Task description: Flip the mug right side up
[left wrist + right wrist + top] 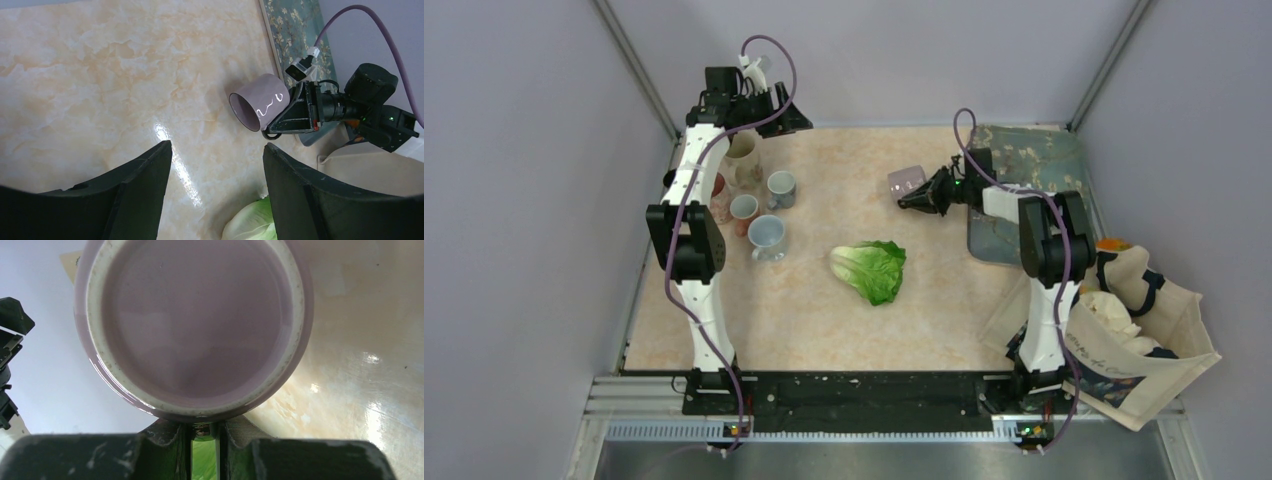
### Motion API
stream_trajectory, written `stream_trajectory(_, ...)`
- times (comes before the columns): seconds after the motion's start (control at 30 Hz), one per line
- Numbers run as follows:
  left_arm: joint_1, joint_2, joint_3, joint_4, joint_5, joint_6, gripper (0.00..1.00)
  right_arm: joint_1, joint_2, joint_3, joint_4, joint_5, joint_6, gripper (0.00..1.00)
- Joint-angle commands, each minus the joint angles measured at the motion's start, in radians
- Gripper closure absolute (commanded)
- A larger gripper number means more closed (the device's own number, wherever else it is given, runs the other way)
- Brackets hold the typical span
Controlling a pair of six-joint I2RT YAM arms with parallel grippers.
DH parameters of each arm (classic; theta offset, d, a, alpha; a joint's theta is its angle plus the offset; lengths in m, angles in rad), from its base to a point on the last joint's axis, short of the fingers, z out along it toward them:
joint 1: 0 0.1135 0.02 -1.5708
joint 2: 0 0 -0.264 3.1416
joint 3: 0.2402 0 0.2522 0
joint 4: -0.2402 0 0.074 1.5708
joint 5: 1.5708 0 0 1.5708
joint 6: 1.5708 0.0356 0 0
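Observation:
The mug (906, 181) is pale purple with a white squiggle on its side. It is tipped on its side at the back right of the table, next to the patterned mat. In the left wrist view the mug (260, 102) turns its open mouth toward the left arm. In the right wrist view the mug (195, 325) shows its unglazed base ring. My right gripper (921, 200) (204, 427) is shut on the mug at its lower edge; the handle is hidden. My left gripper (764, 115) (217, 145) hangs open and empty at the back left.
Several mugs (764, 215) and a cream jug (742, 160) cluster under the left arm. A lettuce head (871, 268) (250, 225) lies mid-table. A floral mat (1024, 160) covers the back right corner. A tote bag (1134, 340) sits off the right edge.

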Motion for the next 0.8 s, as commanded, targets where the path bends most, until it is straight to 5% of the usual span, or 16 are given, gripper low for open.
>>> stream_trajectory(0.0,0.000,-0.072,0.024,0.050,0.020,-0.004,0.28,-0.002,0.016,0.017,0.026,-0.024,-0.014,1.00)
stream_trajectory(0.1,0.000,-0.072,0.024,0.050,0.020,-0.004,0.28,-0.005,0.018,0.016,0.009,-0.011,-0.012,1.00)
stream_trajectory(0.43,0.000,-0.072,0.024,0.050,0.020,-0.004,0.28,-0.041,-0.005,-0.016,-0.082,0.068,-0.038,0.70)
stream_trajectory(0.77,0.000,-0.072,0.024,0.050,0.020,-0.004,0.28,-0.050,-0.053,0.054,-0.280,0.167,-0.189,0.57)
